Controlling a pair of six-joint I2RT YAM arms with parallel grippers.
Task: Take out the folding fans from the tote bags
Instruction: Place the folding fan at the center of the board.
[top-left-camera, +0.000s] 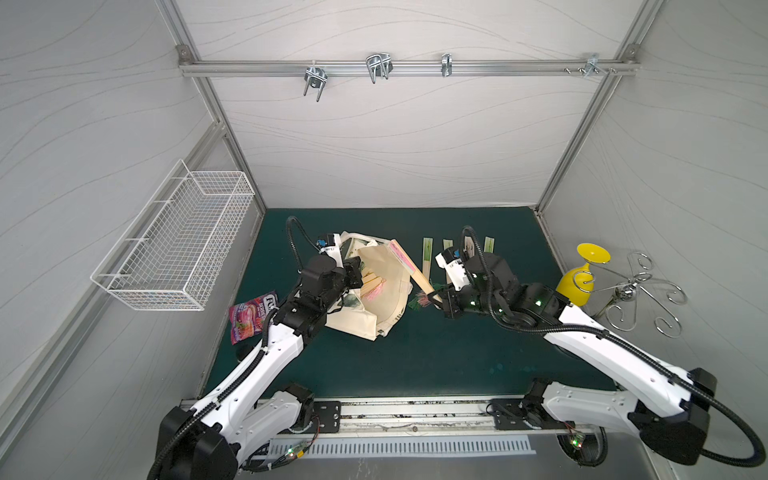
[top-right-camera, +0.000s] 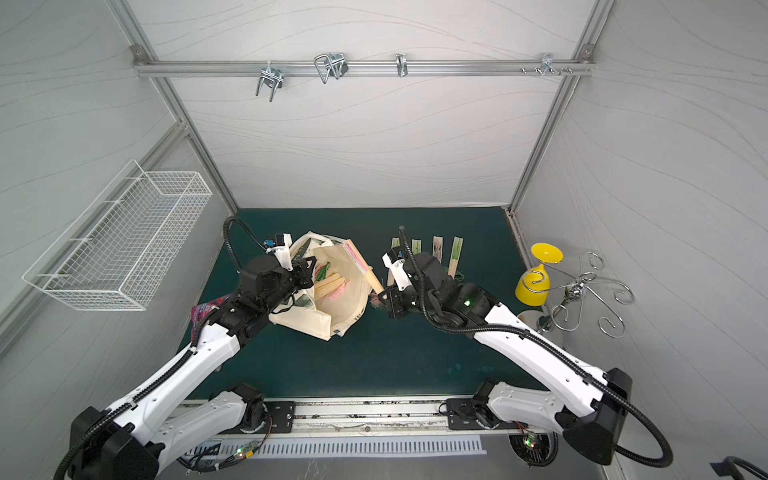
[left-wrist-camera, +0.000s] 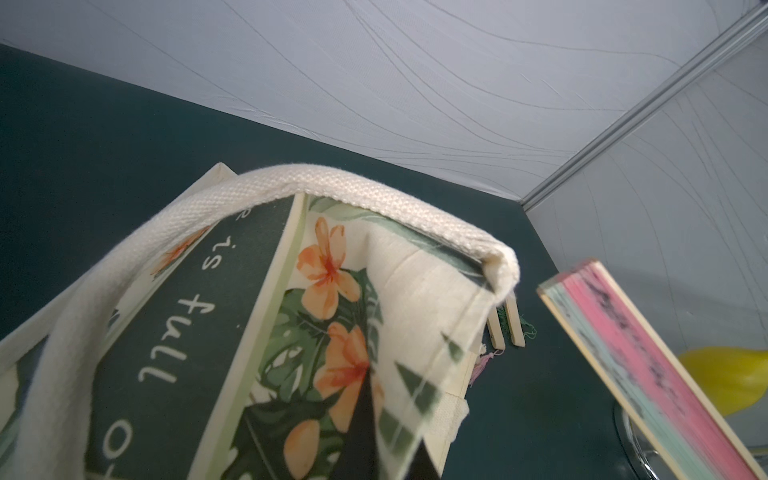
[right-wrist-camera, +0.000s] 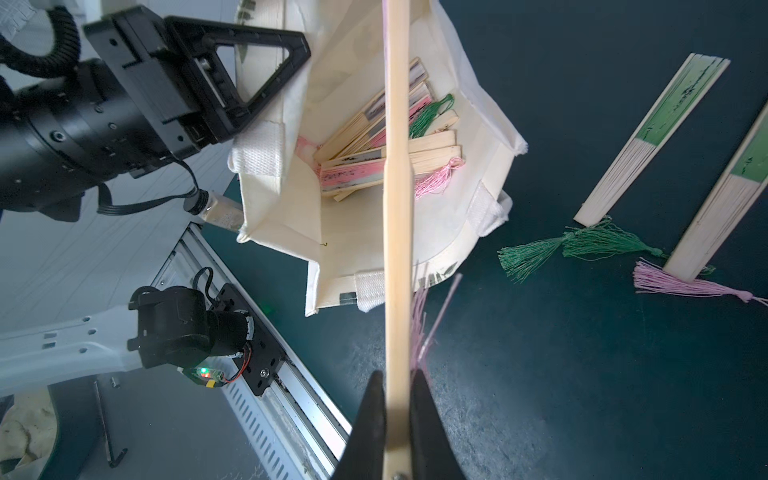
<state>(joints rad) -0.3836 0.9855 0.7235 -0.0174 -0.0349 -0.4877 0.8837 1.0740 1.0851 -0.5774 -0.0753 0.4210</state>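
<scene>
Right end effector (right-wrist-camera: 397, 376), fan (right-wrist-camera: 397, 208), near tote (right-wrist-camera: 353, 232)

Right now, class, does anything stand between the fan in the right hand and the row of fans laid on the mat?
Nothing visible does. The right hand, shut on the pink fan, holds it clear of the tote bag. Only bare mat and a loose green tassel lie between it and the nearest green fan.

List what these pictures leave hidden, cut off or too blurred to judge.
1. Top views: right arm covers part of the laid-out fans; count unclear.
2. Right wrist view: held fan crosses bagged fans inside the tote; count unclear.
3. Left wrist view: left gripper mostly behind tote cloth.
</scene>
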